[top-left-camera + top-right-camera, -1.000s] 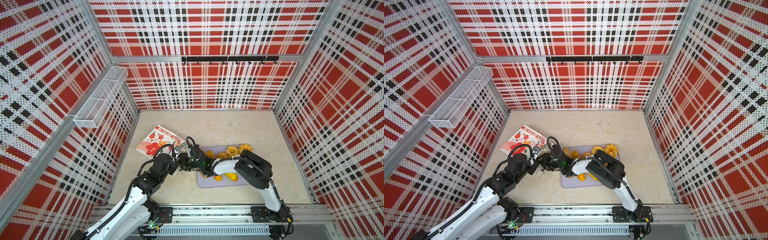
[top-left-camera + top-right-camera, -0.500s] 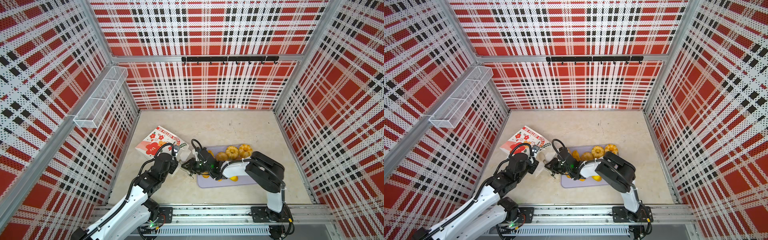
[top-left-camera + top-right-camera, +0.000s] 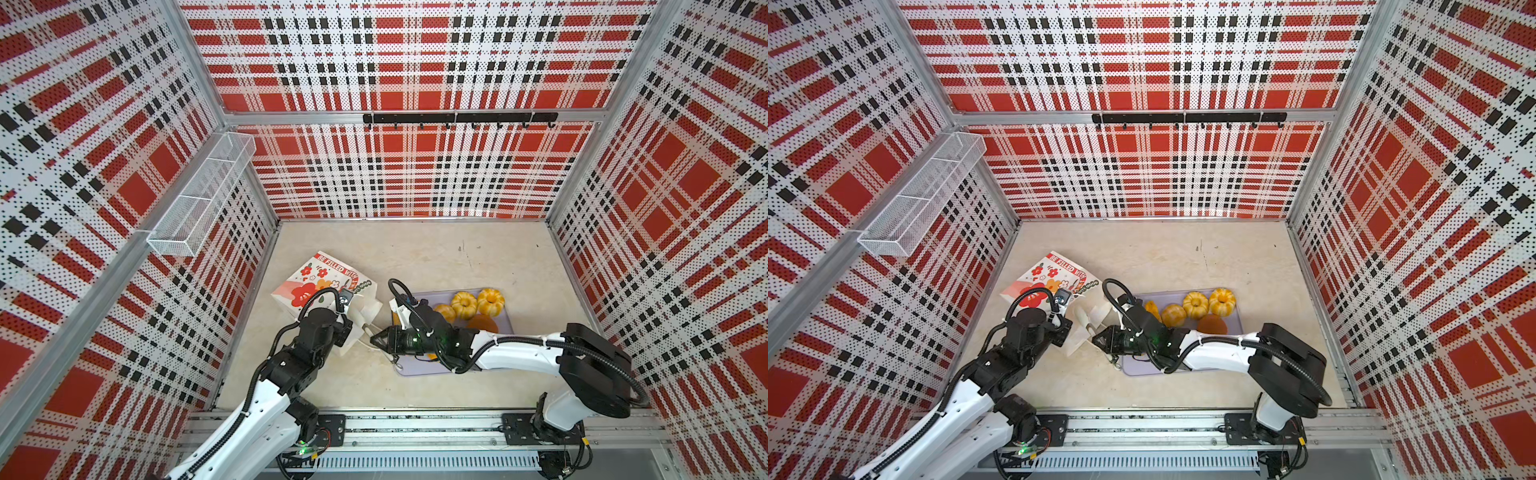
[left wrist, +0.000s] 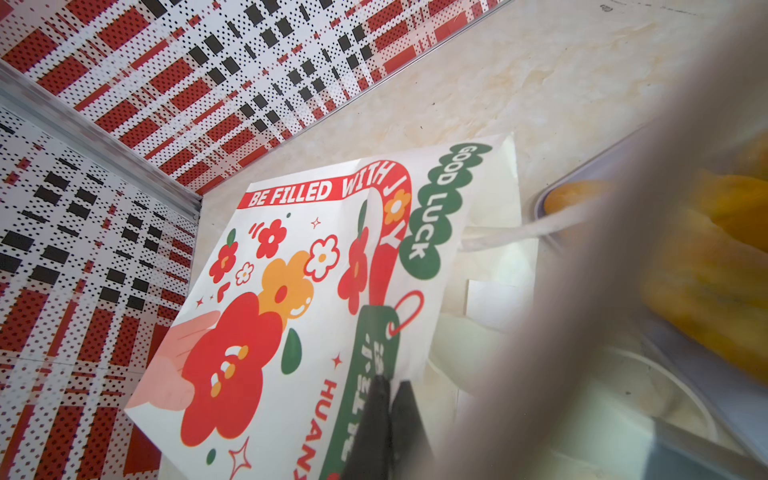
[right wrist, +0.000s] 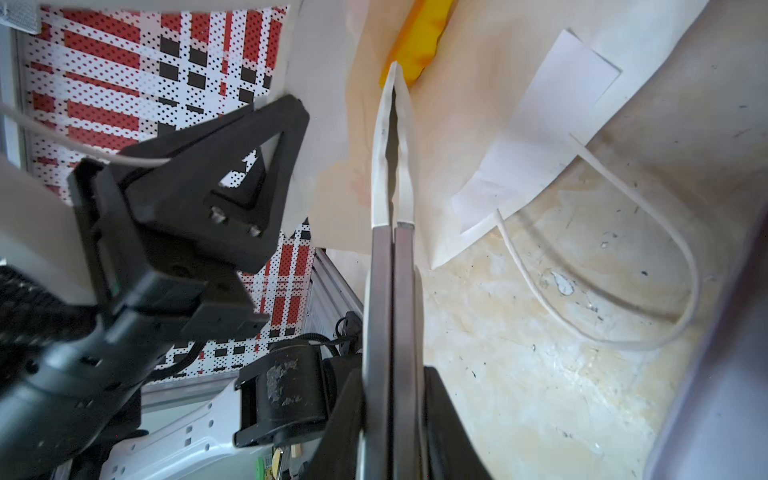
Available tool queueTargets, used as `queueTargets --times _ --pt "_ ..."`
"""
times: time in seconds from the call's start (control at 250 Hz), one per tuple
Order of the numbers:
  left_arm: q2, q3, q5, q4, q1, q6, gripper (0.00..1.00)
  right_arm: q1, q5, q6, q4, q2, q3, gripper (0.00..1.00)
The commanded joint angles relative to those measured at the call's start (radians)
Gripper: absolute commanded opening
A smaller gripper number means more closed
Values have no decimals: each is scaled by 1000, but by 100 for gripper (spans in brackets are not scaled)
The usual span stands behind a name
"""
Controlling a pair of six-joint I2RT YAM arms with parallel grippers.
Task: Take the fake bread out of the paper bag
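Pinching the paper bag [image 4: 291, 270] — left end effector [image 4: 390, 399], jaws together.

The paper bag [image 3: 316, 282] is white, printed with red, orange and white flowers, a red banner and green labels. The fake bread [image 3: 463, 304] is glossy golden-yellow, with one orange-brown bun [image 3: 482, 323]. The tray [image 3: 417, 369] is lavender, the table [image 3: 415, 257] mottled cream, and the walls [image 3: 415, 174] red, black and white plaid.

The paper bag [image 4: 316, 324] carries a red banner [image 4: 291, 195] reading "BE FILLED WITH JOY". Beside the banner's bend a green badge [image 4: 440, 199] says "GOOD LUCK". Below the banner red letters [image 4: 328, 399] begin "HUAN", and white characters on a green tag [image 4: 374, 345] are too blurred to read.
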Motion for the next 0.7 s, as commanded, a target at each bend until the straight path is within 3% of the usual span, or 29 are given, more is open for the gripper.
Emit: queueTargets --times 0.0,0.096,0.288,0.696 --pt "-21 -13 21 26 2 -21 0 -2 -37 55 166 90 63 22" --pt "-29 -16 18 25 -2 -19 0 0 -55 148 307 194 101 29" --pt "-33 -20 23 27 -12 -13 0 8 -30 244 415 332 182 38" --pt "3 -18 32 34 -23 8 0 -39 -41 297 451 508 333 50"
